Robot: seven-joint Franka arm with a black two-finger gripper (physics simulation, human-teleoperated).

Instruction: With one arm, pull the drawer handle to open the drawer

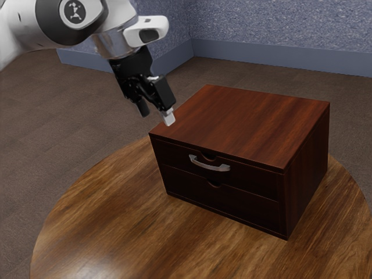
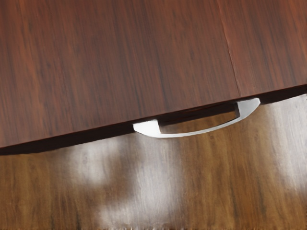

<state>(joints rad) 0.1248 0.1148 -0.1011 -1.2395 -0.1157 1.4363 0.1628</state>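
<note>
A dark wooden cabinet (image 1: 250, 125) with two drawers stands on the round wooden table (image 1: 116, 232). The upper drawer (image 1: 244, 179) carries a curved silver handle (image 1: 209, 165), and its front sits flush with the cabinet. My gripper (image 1: 156, 114) hangs in the air just above the cabinet's top corner on the exterior view's left, higher than the handle and to its left. Its fingers (image 1: 168, 118) stand apart and hold nothing. In the wrist view the handle (image 2: 196, 125) juts out from under the cabinet top (image 2: 144, 62), over the table (image 2: 144, 191).
The lower drawer (image 1: 232, 200) has a notch and no handle that I can see. Bare tabletop spreads in front of the cabinet. Beyond the table lie a brown floor (image 1: 58, 116) and a blue-grey wall (image 1: 279, 23).
</note>
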